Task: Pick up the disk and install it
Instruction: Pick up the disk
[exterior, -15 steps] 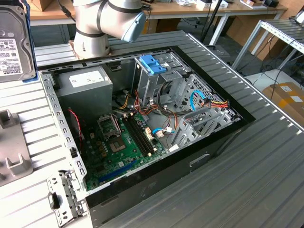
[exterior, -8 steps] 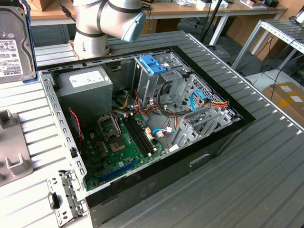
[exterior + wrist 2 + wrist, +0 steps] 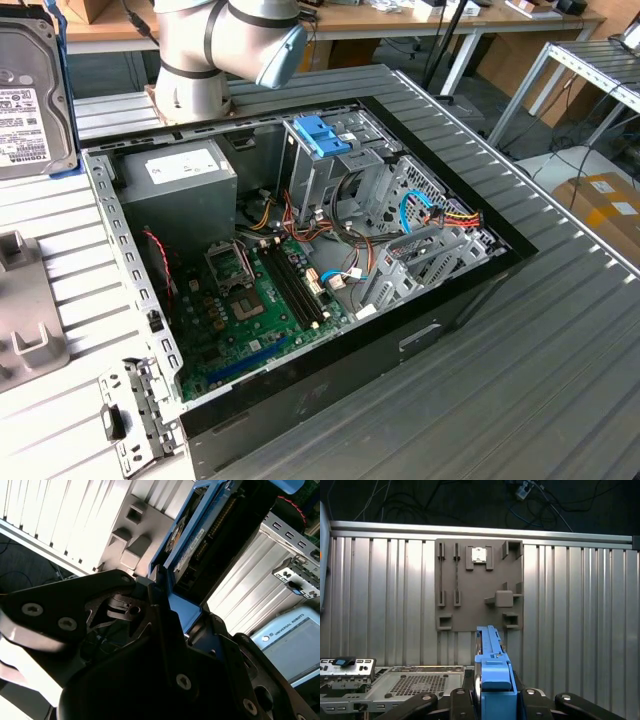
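The disk (image 3: 30, 95), a grey metal drive with a white label in a blue carrier frame, hangs in the air at the exterior view's upper left, above the slatted table. In the first wrist view its blue frame edge (image 3: 492, 675) stands upright between the black fingers of my gripper (image 3: 492, 702), which is shut on it. In the second wrist view the disk (image 3: 197, 545) rises out of the gripper (image 3: 167, 607), its connector side showing. The open computer case (image 3: 300, 260) lies off to the exterior view's right of the disk.
Inside the case stand a metal drive cage with a blue bracket (image 3: 325, 135), a power supply (image 3: 180, 180) and the motherboard (image 3: 250, 300). A grey fixture plate (image 3: 480, 585) lies on the table below the disk. A loose metal bracket (image 3: 130, 420) lies by the case's near corner.
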Motion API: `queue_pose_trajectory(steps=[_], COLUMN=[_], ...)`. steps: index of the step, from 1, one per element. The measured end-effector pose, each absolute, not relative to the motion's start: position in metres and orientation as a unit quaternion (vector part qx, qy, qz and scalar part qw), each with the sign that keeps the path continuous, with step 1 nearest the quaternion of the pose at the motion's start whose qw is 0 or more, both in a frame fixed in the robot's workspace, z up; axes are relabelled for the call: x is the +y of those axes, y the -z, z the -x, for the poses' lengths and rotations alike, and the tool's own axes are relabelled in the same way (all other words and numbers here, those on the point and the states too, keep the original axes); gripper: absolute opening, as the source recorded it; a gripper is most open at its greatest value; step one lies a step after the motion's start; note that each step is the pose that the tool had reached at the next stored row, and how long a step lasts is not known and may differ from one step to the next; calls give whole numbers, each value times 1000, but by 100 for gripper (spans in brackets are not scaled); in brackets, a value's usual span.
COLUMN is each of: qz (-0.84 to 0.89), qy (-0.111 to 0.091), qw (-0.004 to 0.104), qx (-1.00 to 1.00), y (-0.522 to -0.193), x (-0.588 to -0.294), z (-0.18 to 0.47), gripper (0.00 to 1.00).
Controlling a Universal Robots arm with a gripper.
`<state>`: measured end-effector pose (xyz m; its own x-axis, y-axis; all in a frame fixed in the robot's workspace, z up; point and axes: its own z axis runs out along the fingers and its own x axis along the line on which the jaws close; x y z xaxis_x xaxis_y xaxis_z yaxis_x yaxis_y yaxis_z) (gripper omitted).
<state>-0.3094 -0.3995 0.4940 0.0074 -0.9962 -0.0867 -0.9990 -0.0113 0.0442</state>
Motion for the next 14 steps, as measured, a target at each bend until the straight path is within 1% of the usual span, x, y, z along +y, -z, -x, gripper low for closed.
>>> queue_pose_trajectory(steps=[14], qz=[710], qy=[-46], qw=[15], qx=[703], y=[-492], x=[-403], z=[308], gripper=[37])
